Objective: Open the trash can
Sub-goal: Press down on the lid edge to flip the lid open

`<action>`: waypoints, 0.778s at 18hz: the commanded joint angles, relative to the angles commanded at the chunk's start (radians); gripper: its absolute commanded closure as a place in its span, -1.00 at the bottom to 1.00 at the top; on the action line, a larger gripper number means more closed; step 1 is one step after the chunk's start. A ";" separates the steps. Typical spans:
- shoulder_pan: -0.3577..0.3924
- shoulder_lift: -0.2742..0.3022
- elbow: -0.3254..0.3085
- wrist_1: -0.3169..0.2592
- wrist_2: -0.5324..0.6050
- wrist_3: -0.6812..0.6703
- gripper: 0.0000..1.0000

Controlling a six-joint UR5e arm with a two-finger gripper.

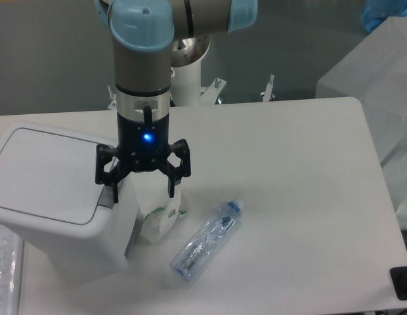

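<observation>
Where claw [143, 187] hangs spread, trash can [49, 187] left

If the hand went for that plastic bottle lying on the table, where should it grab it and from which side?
Probably around the middle of the bottle, coming straight down from above. It lies flat on the table, pointing diagonally with its cap up and to the right, so the fingers should close across its narrow width, square to that diagonal. Its body looks crumpled, so it may give.

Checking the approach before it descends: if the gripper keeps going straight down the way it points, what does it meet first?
Probably the trash can rim beside its grey button; depth is unclear.
</observation>
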 joint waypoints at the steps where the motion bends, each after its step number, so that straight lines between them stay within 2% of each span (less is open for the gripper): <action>1: -0.002 0.000 -0.006 0.000 0.000 0.002 -1.00; 5: -0.002 0.003 -0.020 0.034 0.000 0.000 -1.00; 10: -0.006 0.003 -0.022 0.035 0.000 0.000 -1.00; 14: 0.005 0.006 0.040 0.035 0.002 0.014 -1.00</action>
